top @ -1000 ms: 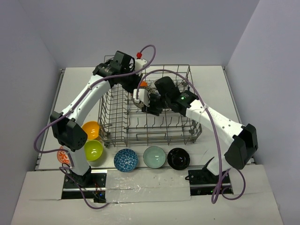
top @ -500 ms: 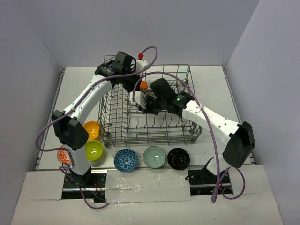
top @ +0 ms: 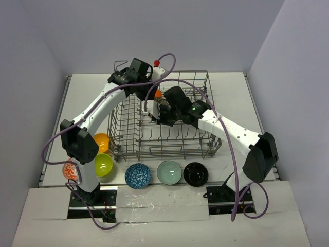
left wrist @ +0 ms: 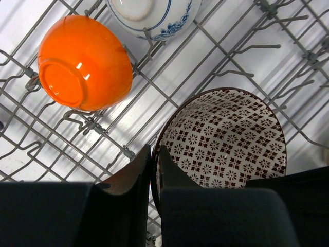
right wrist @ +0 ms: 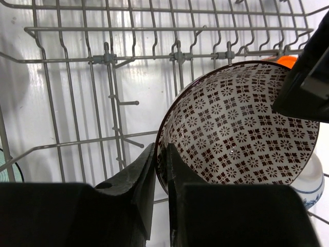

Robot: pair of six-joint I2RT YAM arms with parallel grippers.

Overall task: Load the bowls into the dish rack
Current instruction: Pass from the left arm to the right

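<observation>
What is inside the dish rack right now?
An orange bowl and a blue-and-white bowl rest there; a brown-patterned bowl is gripped at its rim by the left tool and right tool. From above, the right arm covers part of the rack.

Bright, even light is thrown from above. Glints are seen on the orange bowl [left wrist: 85,62]. Soft wire shadows are cast on the table [right wrist: 77,98]. The bottom of both wrist views is rendered dark and blurred.
</observation>
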